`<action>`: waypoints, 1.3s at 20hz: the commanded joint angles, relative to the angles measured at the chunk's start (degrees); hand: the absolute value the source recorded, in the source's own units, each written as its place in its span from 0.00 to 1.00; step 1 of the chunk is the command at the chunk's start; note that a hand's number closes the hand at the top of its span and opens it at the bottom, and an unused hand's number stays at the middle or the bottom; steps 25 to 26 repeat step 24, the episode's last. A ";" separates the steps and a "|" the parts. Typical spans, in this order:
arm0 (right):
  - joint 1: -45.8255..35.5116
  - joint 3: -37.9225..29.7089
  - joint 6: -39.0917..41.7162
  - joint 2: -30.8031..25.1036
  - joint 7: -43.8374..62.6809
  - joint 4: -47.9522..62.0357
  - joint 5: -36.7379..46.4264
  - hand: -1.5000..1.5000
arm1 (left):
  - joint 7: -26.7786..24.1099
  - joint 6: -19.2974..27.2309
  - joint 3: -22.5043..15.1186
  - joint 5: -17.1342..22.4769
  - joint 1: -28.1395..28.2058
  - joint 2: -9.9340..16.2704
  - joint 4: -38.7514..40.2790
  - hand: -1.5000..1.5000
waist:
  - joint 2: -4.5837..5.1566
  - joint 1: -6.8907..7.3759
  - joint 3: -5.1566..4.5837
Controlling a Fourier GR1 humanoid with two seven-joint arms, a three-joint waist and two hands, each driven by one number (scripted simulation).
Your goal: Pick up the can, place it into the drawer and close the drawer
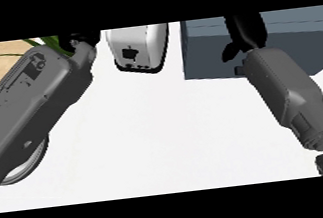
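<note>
Bright even light, faint shadows, no glare

I see a plain white counter top. On it: a white toaster-like appliance at the far edge, a blue-grey box-shaped drawer unit beside it.

The drawer is showing as a blue-grey box at about one o'clock in the head view, sitting on the white counter and running off the right side. Its flat top and darker front face are both showing, and its left edge is standing straight. Whether it is standing open or shut cannot be told. The can is not showing anywhere in the view; it cannot be located from here.
</note>
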 commanded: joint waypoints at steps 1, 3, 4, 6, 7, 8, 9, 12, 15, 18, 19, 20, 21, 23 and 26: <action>-4.64 -0.82 -2.16 -0.37 2.51 2.65 0.63 0.00 | 0.29 1.34 -0.13 -0.99 0.39 -0.59 -1.24 0.00 | 0.46 0.97 0.08; -5.34 -0.98 -2.15 -1.58 2.56 3.29 0.81 0.00 | 1.45 0.71 -0.36 -0.88 1.09 0.79 -3.36 0.00 | 0.39 1.63 0.08; -6.61 -1.21 -0.57 -2.56 2.39 3.75 0.64 0.00 | 1.70 -0.40 0.15 -0.69 1.38 1.98 -3.55 0.00 | 0.40 1.61 0.06; -7.36 -1.67 -0.18 -2.25 2.40 4.57 0.24 0.00 | 2.91 1.69 -0.69 -1.44 -0.90 0.16 -3.93 0.00 | 0.47 1.21 0.13; -7.16 -2.02 0.44 -3.38 1.21 5.06 -0.13 0.00 | 3.57 0.56 0.02 -1.31 -0.18 2.33 -3.20 0.00 | 0.42 0.87 0.11; -7.77 -1.91 0.12 -2.14 2.09 5.22 0.04 0.00 | 3.50 -1.10 0.90 -0.31 0.89 2.86 -4.53 0.00 | 0.55 1.69 0.07; -8.57 -2.72 2.63 -2.41 -1.01 5.53 -1.30 0.00 | 3.78 1.33 -0.38 -1.29 1.44 1.89 -5.77 0.00 | 0.18 1.47 0.11; -10.57 -7.95 7.40 -0.81 -6.92 5.38 -7.75 0.00 | 4.11 -0.55 0.08 -0.84 1.02 2.49 -5.47 0.00 | 0.63 2.34 0.26; -8.80 -14.85 9.04 1.60 -10.93 5.34 -15.36 0.00 | 3.09 0.27 0.22 -1.46 0.91 1.60 -5.50 0.00 | 0.66 1.21 0.42; -10.50 -20.57 14.02 0.44 -13.61 5.00 -21.34 0.00 | 3.73 0.19 -0.22 -1.62 3.02 3.10 -6.24 0.00 | -0.04 1.24 0.36; -9.06 -21.69 13.66 1.58 -14.48 5.52 -22.50 0.00 | 3.24 -0.31 0.38 -1.21 3.69 3.01 -7.41 0.00 | 0.18 1.57 0.29; -9.77 -22.59 14.91 0.24 -14.74 5.54 -23.26 0.00 | 2.61 -0.50 -0.56 -1.83 5.07 2.93 -7.84 0.00 | 0.37 1.87 0.25; -10.72 -23.19 14.58 0.89 -14.92 5.01 -23.92 0.00 | 2.79 0.07 0.46 -1.72 4.38 3.13 -7.73 0.00 | 0.20 1.36 0.19; -9.54 -24.13 16.20 -0.71 -17.74 5.45 -24.87 0.00 | 2.68 -0.52 0.63 -1.84 5.21 3.49 -8.31 0.00 | 0.61 1.31 0.16; -8.87 -23.82 15.74 -0.36 -18.15 5.82 -24.48 0.00 | 3.39 0.83 -1.17 -2.57 6.33 2.66 -9.93 0.00 | 0.27 1.19 0.14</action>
